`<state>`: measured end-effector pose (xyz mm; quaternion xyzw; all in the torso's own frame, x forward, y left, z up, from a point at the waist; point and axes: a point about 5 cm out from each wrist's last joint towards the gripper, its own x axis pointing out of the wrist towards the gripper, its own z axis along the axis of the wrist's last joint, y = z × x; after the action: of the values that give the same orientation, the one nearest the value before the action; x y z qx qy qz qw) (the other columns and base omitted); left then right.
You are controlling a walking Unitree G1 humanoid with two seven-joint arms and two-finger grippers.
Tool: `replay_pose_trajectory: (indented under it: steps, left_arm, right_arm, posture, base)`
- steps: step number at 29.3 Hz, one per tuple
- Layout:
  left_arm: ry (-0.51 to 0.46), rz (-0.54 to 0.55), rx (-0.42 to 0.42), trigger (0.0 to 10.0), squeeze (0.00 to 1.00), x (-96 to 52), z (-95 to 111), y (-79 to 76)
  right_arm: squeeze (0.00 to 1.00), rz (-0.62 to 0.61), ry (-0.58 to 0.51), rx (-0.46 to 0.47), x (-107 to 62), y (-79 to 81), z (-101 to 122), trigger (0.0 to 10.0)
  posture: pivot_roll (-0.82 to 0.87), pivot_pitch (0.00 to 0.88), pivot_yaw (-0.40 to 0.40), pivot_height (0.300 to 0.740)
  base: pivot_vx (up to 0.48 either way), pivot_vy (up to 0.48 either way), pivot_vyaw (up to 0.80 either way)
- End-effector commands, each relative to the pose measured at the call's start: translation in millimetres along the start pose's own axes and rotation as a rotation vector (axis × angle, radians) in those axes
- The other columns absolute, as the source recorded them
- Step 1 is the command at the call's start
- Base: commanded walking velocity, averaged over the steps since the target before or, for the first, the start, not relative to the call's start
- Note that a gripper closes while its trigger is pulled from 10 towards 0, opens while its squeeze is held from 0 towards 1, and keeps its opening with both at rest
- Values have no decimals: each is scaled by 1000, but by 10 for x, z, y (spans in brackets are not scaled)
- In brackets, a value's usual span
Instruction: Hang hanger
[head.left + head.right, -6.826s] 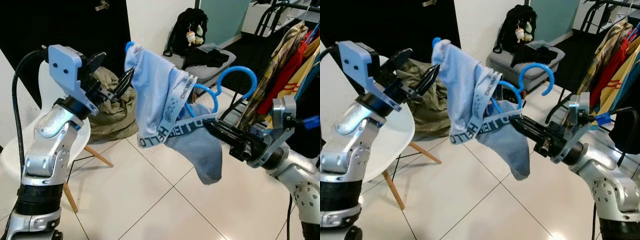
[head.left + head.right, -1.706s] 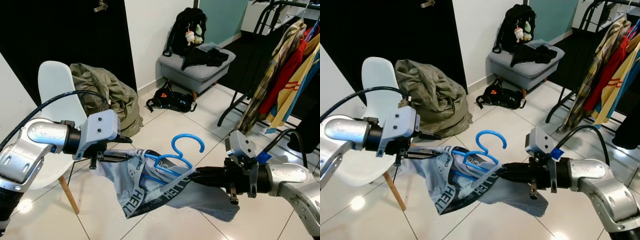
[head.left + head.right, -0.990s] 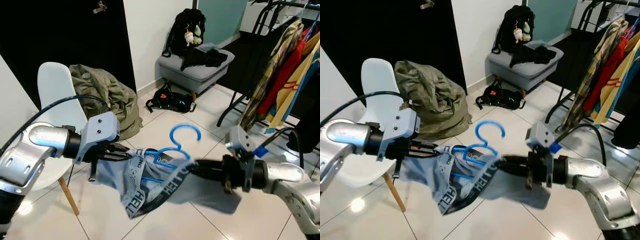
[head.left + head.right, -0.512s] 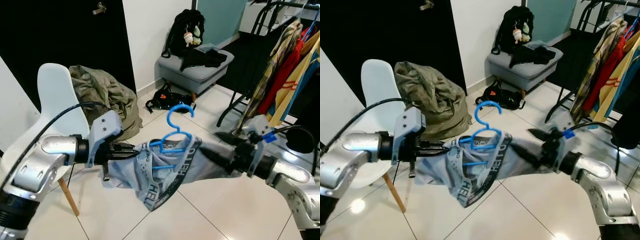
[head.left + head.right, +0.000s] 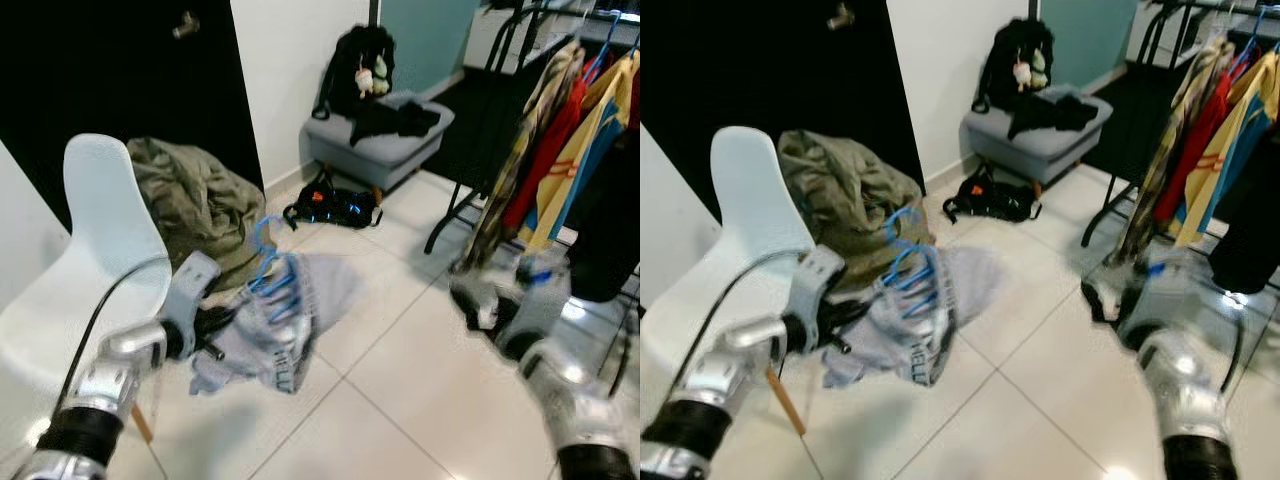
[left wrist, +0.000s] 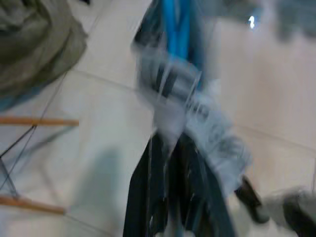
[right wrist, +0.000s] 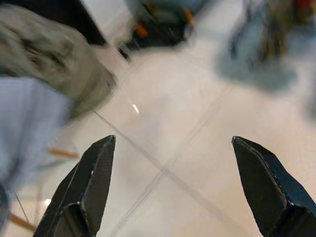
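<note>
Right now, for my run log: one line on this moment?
left gripper: shut on blue hanger with grey garment | right gripper: open, empty | clothes rack: ahead right

Motion blur across all views. The blue hanger [image 5: 272, 272] is smeared, its lower bar hidden inside the grey garment [image 5: 290, 320]; waistband lettering partly readable. Right gripper [image 5: 480, 300] is a blur in the head views, and the clothes rack [image 5: 560, 120] is cut by the frame edge.

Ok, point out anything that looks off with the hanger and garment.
The light blue garment is bunched in a crooked heap over the blue hanger rather than draped evenly. The left pincer alone holds the bundle; the right pincer is open, apart from it. The clothes rack stands close by.
</note>
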<state>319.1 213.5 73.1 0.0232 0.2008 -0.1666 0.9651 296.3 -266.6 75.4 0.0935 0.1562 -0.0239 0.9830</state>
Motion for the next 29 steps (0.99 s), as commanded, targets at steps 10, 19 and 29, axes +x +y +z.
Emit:
replay_pose_trajectory:
  steps: [10, 19, 29]
  left_arm:
    - [-19, 211, -96, 10000, 0, 35, -235, 47]
    - [-59, 245, -38, 10000, 0, 107, -200, -9]
    - [-72, 241, -26, 10000, 0, 145, -225, -88]
  right_arm:
    - [0, -125, 105, 7, -37, -143, -414, 10000]
    - [0, -163, 86, -6, 22, -102, -453, 10000]
    - [0, -148, 94, -27, 52, -25, -526, 10000]
  posture:
    - [-76, 94, 69, 740]
    - [-71, 77, 60, 740]
    - [-65, 72, 49, 740]
  base:
    - [0, 0, -800]
    - [58, 0, -356]
    - [304, 0, 0]
